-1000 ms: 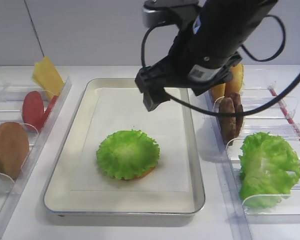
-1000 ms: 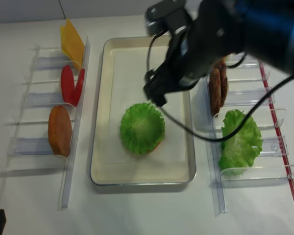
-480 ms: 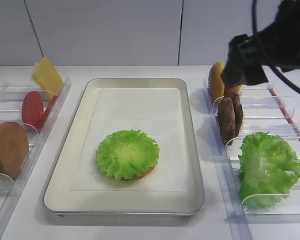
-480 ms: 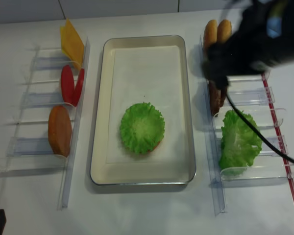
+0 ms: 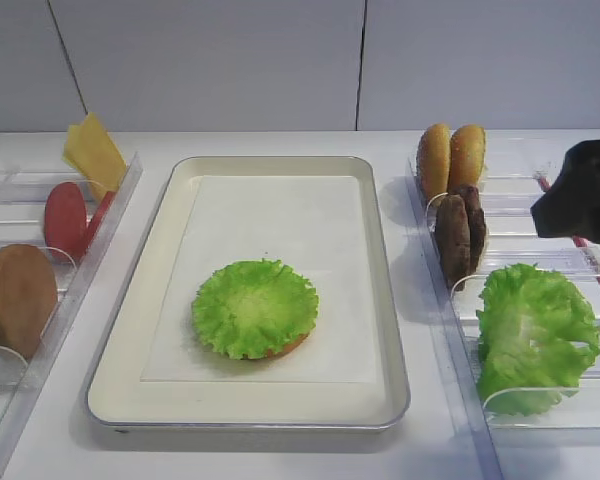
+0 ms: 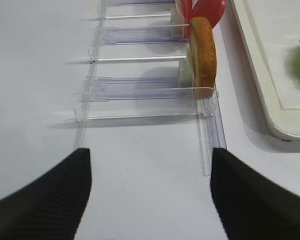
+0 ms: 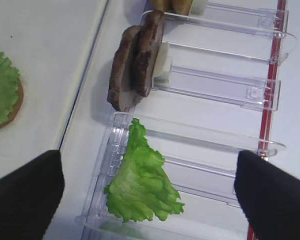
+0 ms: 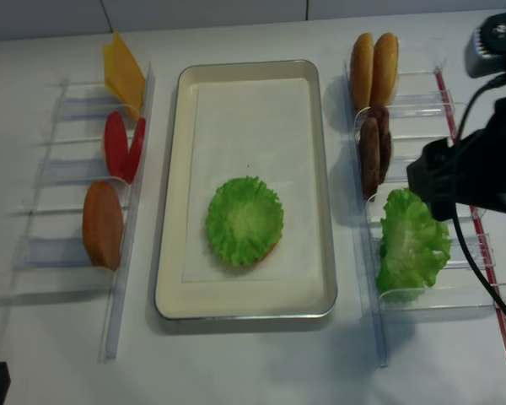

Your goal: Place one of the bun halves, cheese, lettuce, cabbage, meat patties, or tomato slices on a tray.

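Note:
The frilled lettuce (image 5: 254, 307) lies flat on a bun half (image 5: 292, 346) in the near middle of the cream tray (image 5: 384, 300). My right gripper (image 7: 150, 195) hangs open and empty over the right rack, above the cabbage leaf (image 7: 142, 185), with the meat patties (image 7: 135, 67) just beyond it. From overhead its black body (image 8: 460, 173) sits right of the patties. My left gripper (image 6: 150, 200) is open over bare table, short of the left rack's bun half (image 6: 204, 52). Tomato slices (image 5: 68, 217) and cheese (image 5: 95, 152) stand in the left rack.
Clear plastic racks flank the tray: the left rack (image 5: 100, 235) and the right rack (image 5: 540, 215). Two more bun halves (image 5: 452, 158) stand at the far end of the right rack. A red strip (image 7: 268, 100) runs along that rack's outer side.
My right arm has swung from above the tray's far end out to the right, over the right rack. The lettuce on the bun half has stayed in place.

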